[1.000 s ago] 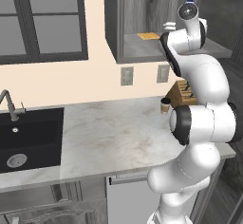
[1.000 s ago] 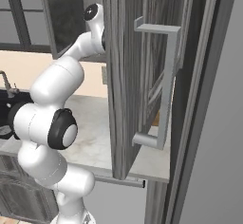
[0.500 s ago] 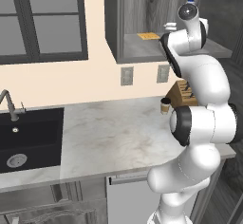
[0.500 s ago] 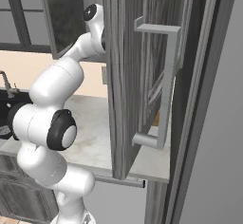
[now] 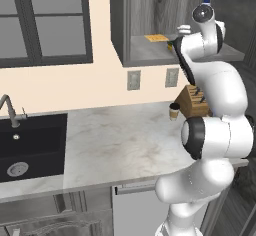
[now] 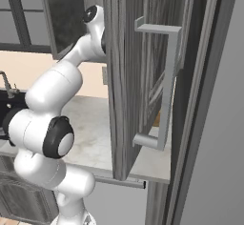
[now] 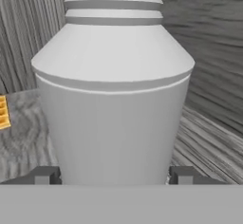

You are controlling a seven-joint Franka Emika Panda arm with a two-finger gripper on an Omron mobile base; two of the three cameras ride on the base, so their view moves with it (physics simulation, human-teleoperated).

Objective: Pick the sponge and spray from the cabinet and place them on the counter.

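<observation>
Hand view has the spray (image 7: 114, 99) held in the gripper, right up against the camera, its ribbed neck rising out of the top. The gripper (image 7: 114, 175) straddles the bottle's base with its jaws spread wide; one dark fingertip (image 7: 45, 175) sits against each flank. A yellow edge (image 7: 3, 113) shows on the shelf to the side. From the left base view, the arm (image 5: 215, 80) reaches up into the open cabinet (image 5: 120, 25) above the counter (image 5: 120, 140), where a flat yellow sponge (image 5: 156, 38) lies on the shelf. A paper cup (image 5: 174, 111) and a knife block (image 5: 194, 101) stand on the counter below.
</observation>
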